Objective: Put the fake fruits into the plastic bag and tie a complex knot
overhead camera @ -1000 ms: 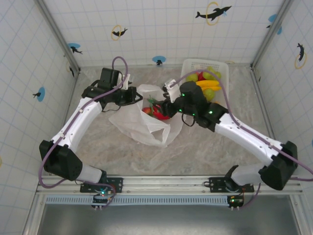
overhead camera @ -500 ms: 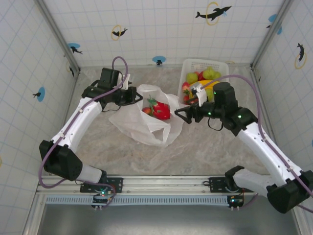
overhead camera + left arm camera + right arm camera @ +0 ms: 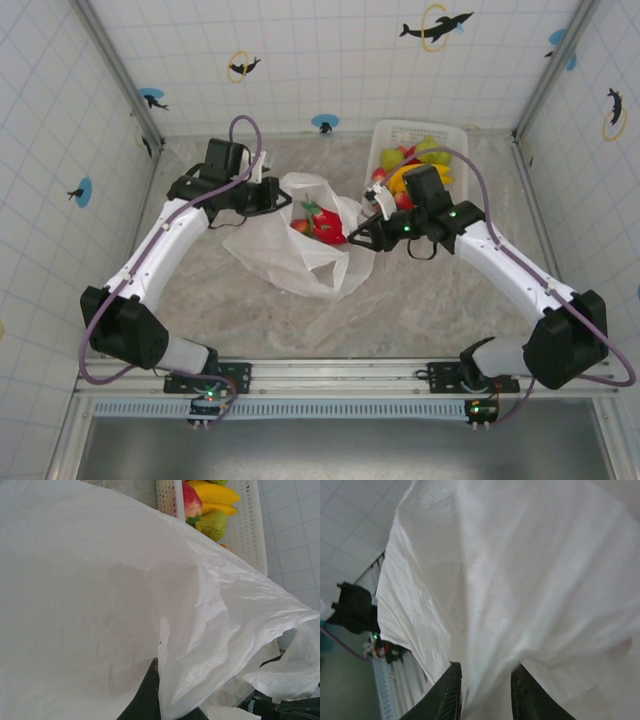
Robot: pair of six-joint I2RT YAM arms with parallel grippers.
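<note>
One thin crinkly white plastic bag (image 3: pixel 300 262): mouth open between jaws
Left gripper (image 3: pixel 274 196): jaws clamp bag
Right gripper (image 3: pixel 356 234): jaws closing on bag

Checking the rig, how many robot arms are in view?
2. The left arm reaches to the plastic bag's left rim; the right arm reaches to its right side. None seems hidden.

White arm links (image 3: pixel 165 240), black joint housings (image 3: pixel 125 328), purple cables (image 3: pixel 246 118) looping overhead, black tool fingers (image 3: pixel 451 690).
</note>
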